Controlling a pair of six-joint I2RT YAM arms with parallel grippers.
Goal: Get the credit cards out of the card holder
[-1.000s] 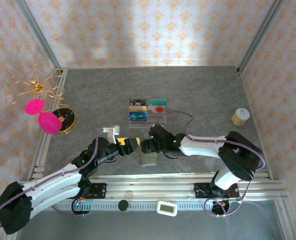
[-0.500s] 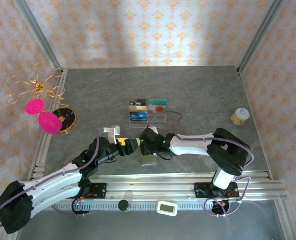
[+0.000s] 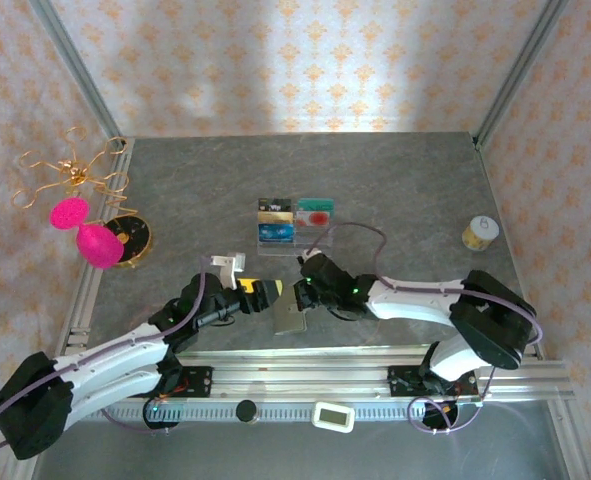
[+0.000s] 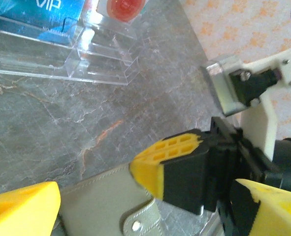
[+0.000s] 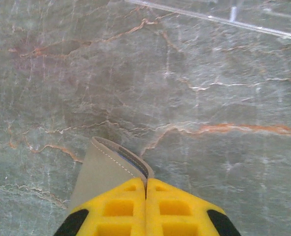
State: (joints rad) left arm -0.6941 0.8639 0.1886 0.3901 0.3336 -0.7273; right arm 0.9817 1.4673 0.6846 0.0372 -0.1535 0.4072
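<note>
Grey marbled stone forms the table, closed in by patterned wallpaper. Far out to the left of both arms, at the table's edge, sit a gold wire ornament and a round black-and-gold disc. The left fingers stand spread wide and hold nothing. In the left wrist view, their yellow pads flank the card holder, whose olive-grey skin and snap tab lie just ahead of them. The holder rests on the table between the two arms, its long axis running roughly from the near edge toward the far wall, slightly tilted. The right fingers are clamped shut on the holder's far edge, pinching a curled flap; a dark sliver shows inside the fold, but whether a card remains there I cannot tell. Beyond both sets of fingers, toward the far wall, the clear acrylic tray already carries credit cards: a blue one and one with a red blotch. Well to the right of the right fingers stands a small jar. With the right arm pinning the holder, the open left fingers look nearest and best placed to reach into it from its left side, along the short axis.
</note>
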